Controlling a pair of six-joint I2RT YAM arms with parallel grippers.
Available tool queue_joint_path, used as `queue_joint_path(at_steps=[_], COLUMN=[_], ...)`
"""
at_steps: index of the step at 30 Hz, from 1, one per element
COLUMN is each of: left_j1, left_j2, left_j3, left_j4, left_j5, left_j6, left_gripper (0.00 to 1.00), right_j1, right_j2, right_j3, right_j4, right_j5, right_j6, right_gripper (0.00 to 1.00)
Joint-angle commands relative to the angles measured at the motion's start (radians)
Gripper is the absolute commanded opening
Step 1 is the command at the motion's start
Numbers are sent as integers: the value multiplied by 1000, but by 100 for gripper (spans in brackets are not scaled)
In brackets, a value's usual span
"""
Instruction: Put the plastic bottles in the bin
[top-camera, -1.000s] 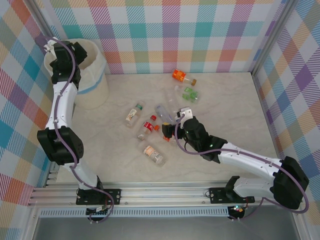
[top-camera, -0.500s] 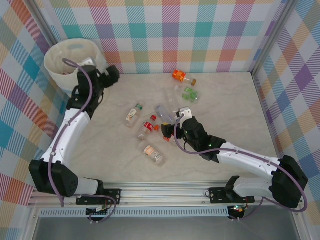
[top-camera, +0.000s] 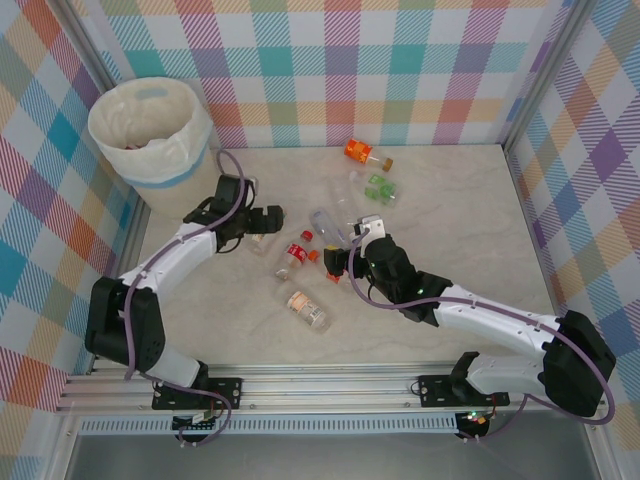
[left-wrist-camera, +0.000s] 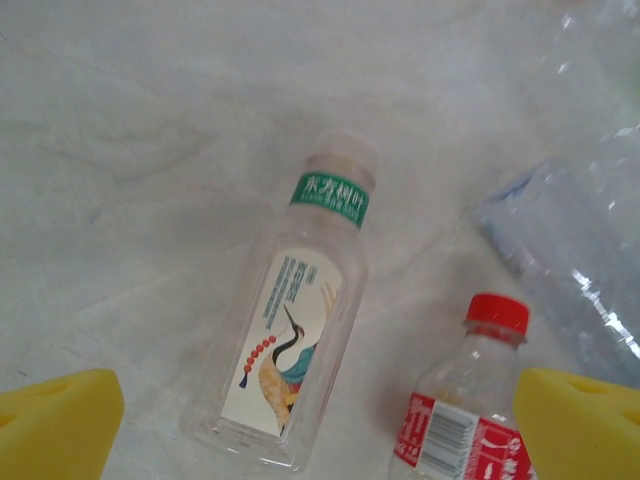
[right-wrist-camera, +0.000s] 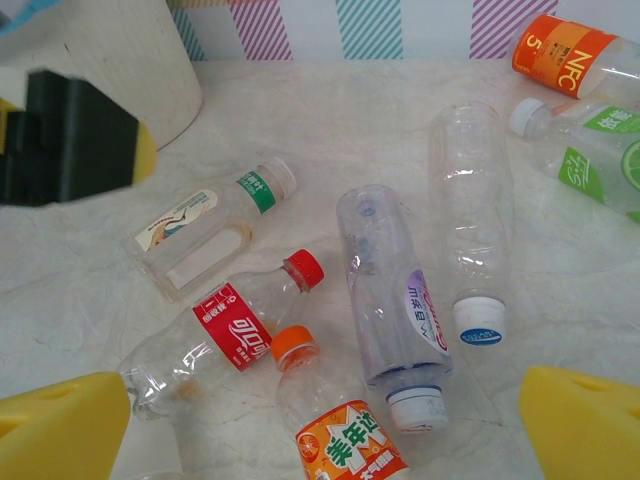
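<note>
bright, even, diffuse light fell from above; shadows on the pale tabletop were faint and short. the overhead view was sharp. in the left wrist view the left claw showed soft-edged yellow pads, and a clear bottle at the right edge was blurred, with small glints.

The walls wear a pastel plaid of pink, teal, orange, purple and yellow on white. The table is cream with faint grey marbling. The bin is cream-white with a pale blue band. The plastic bottles are clear. The crane-label bottle has a green neck band and a white label. The red-capped bottle has a red label, and the orange-capped bottle an orange one. The left gripper and right gripper both carry yellow pads.
</note>
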Motion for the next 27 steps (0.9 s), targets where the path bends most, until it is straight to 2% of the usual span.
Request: queue_joint_path(at_steps=[1, 7, 14, 19, 27], left_j1=[-20, -23, -29, -29, -29], left_j2=[56, 267, 407, 467, 473], left_j3=[25, 202, 297, 323, 301], left_j4=[-57, -221, -246, -253, -215], left_j5=[15, 19, -30, -30, -53], left_j6=[73, 132, 176, 180, 168], left_gripper=[100, 100, 98, 90, 68], right_j1=[-3, -4, -3, -3, -3], right_j2=[5, 6, -19, -32, -21], right_j3=[-5, 1, -21, -31, -28], right_j4=[23, 22, 10, 5, 13], right_j5=[18, 17, 20, 29, 31], right_j6=[7, 6, 12, 15, 15], right_gripper=[100, 100, 100, 100, 100])
